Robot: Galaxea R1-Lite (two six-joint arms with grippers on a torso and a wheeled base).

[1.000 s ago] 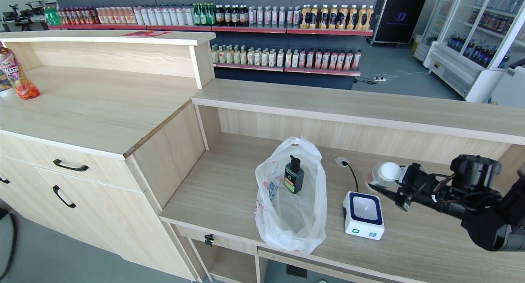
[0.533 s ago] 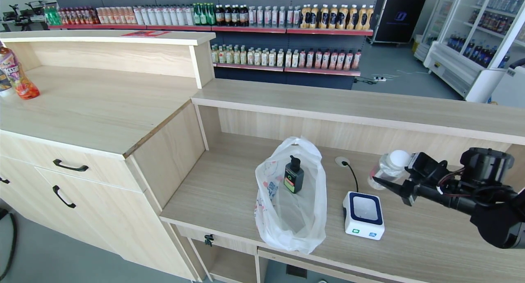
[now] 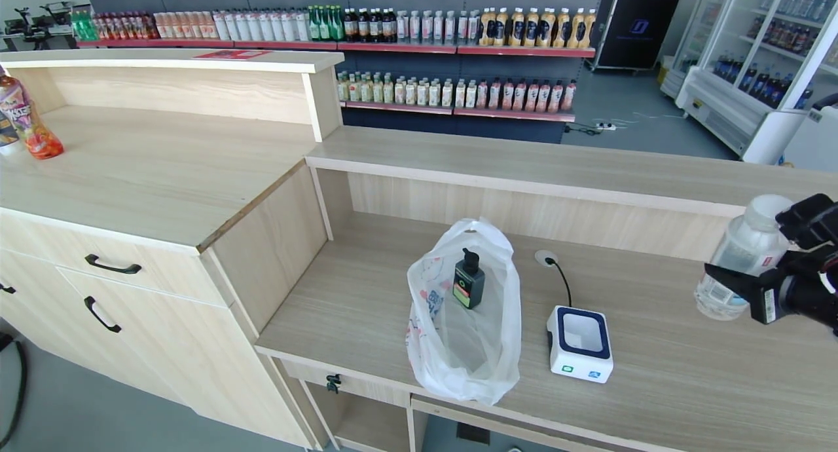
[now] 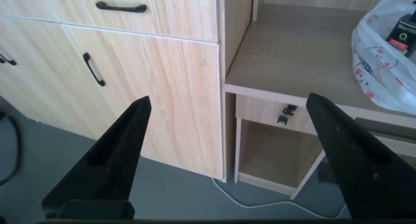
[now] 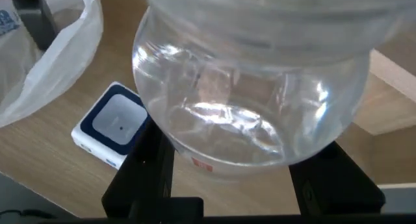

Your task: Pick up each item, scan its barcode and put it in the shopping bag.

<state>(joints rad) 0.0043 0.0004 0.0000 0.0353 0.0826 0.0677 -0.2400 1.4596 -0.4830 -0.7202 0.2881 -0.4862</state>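
Note:
A clear water bottle [image 3: 743,259] with a white cap is held upright above the right end of the counter, with my right gripper [image 3: 763,288] shut on its lower body. In the right wrist view the bottle [image 5: 253,87] bulges between the black fingers [image 5: 143,182]. The white-and-blue barcode scanner [image 3: 581,342] lies on the counter, left of the bottle and below it. The white shopping bag [image 3: 465,321] stands open further left, with a black pump bottle [image 3: 469,283] inside. My left gripper [image 4: 224,165] is open, high in front of the cabinet.
An orange drink bottle [image 3: 26,118] stands on the higher counter [image 3: 150,170] at far left. The scanner's cable [image 3: 562,278] runs to a hole in the lower counter. A raised ledge [image 3: 556,167] backs the counter. Drawers with black handles [image 4: 120,8] face the left gripper.
My right gripper has lifted the water bottle off the counter and carried it right, away from the scanner. Bag, scanner and left arm have not moved.

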